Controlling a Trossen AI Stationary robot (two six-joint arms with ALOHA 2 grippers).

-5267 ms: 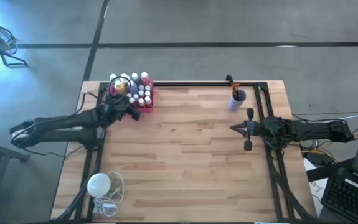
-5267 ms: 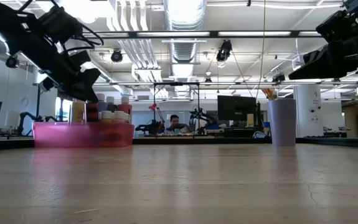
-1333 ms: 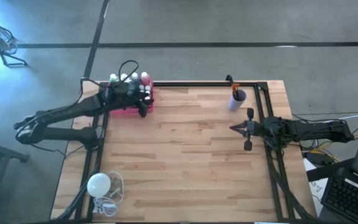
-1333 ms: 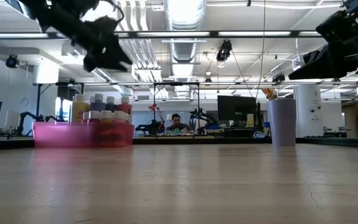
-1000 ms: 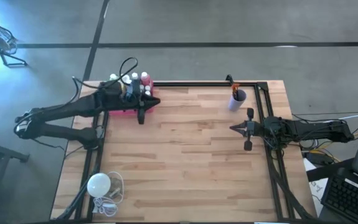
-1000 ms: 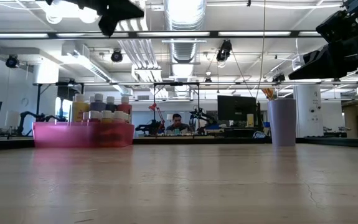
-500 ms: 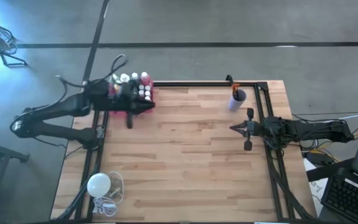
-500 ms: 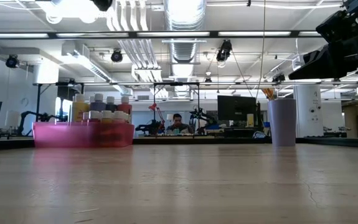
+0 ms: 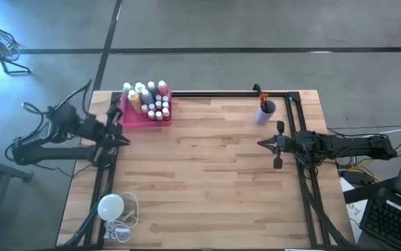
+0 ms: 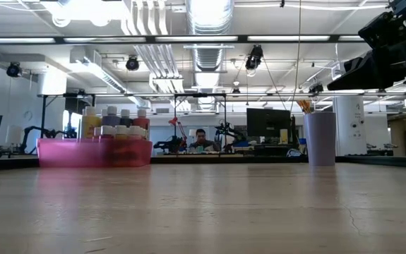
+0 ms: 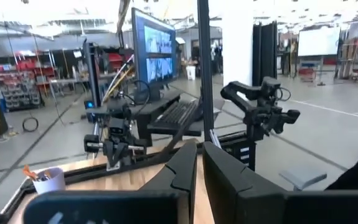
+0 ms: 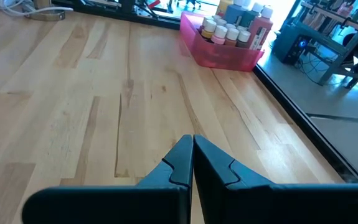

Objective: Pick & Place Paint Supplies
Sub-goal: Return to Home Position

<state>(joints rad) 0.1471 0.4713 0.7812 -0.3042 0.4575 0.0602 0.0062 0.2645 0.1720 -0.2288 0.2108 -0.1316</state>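
My left gripper [image 9: 120,137], pinched closed on nothing, hangs over the table's [image 9: 207,174] left edge. My right gripper [image 9: 264,144], likewise closed and empty, waits at the right edge. The pink bin [image 9: 132,117] at the back-left corner holds the bottles [image 9: 151,101]. The cup [image 9: 265,113] at back right holds the brushes [image 10: 303,106]

Bright, even overhead light; ceiling lamps [image 10: 208,13] glare in low view; table [image 9: 214,174] shadows faint, perhaps diffuse.
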